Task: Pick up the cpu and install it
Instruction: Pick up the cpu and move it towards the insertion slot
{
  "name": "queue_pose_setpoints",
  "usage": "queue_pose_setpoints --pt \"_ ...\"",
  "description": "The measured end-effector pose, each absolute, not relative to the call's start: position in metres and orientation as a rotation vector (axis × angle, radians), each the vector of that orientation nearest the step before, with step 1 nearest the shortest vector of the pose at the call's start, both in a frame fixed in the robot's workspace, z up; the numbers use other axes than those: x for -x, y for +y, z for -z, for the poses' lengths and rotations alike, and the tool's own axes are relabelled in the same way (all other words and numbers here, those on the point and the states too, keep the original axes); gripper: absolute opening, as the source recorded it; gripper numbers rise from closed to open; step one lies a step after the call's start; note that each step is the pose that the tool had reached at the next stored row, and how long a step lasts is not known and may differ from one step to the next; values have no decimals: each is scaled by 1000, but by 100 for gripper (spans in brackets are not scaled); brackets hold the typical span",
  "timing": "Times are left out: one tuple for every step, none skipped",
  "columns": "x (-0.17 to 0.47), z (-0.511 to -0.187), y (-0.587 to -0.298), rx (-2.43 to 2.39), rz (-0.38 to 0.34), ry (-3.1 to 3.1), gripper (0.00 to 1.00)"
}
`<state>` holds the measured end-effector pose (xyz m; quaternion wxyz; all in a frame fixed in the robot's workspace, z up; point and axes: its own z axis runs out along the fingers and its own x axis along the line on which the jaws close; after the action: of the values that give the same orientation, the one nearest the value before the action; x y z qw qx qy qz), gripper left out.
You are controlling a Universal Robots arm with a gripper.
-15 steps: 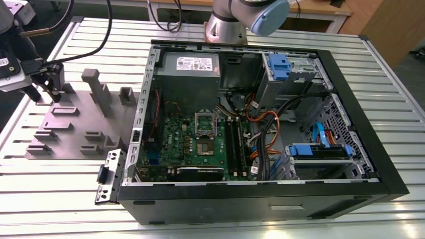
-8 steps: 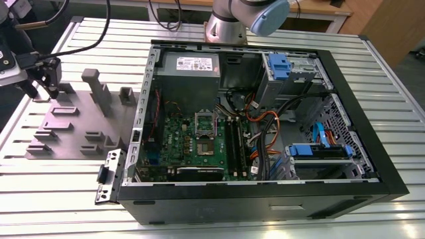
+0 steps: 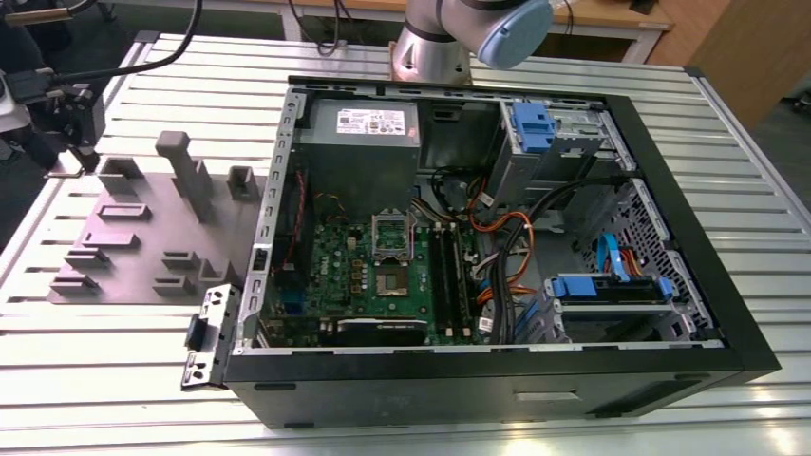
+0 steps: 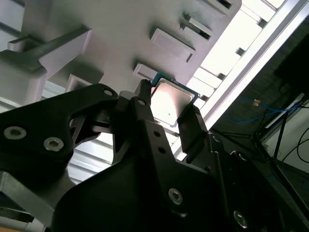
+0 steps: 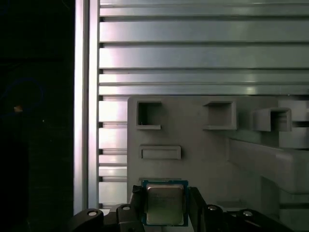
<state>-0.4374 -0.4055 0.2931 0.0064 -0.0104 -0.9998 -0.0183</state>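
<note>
On the table [image 3: 127, 380], the open pc case [image 3: 507, 389] takes the exterior view's right, with the fixture plate [image 3: 127, 247] just beside it on the left. The motherboard [image 3: 367, 256] lies inside the case, power supply [image 3: 361, 123] at the far end. The cpu [image 5: 165, 205] is pinched in the gripper [image 5: 166, 193], over the plate.

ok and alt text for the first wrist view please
The gripper holds the cpu by two opposite edges, its silvery metal top facing the camera. Behind it lies a grey fixture plate with rectangular recesses, on a slatted aluminium table.
</note>
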Motion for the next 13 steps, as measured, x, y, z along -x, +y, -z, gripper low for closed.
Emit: queue_pose_setpoints --pt "437 -293 -406 32 58 -3128 47" --pt "437 -293 -406 32 57 -3128 47" --pt "437 -293 -406 32 57 -3128 47" --pt "437 -293 -406 32 57 -3128 47" --pt "437 -293 -406 32 57 -3128 47" --pt "437 -293 -406 32 57 -3128 47" --pt "437 -293 -406 32 57 -3128 47" --pt "437 -293 -406 32 57 -3128 47" --pt "437 -293 -406 32 57 -3128 47" --pt "437 -293 -406 32 57 -3128 47" --pt "437 -293 -406 32 57 -3128 47" --pt "437 -293 -406 32 57 -3128 47" --pt "437 -293 -406 32 56 -3128 47"
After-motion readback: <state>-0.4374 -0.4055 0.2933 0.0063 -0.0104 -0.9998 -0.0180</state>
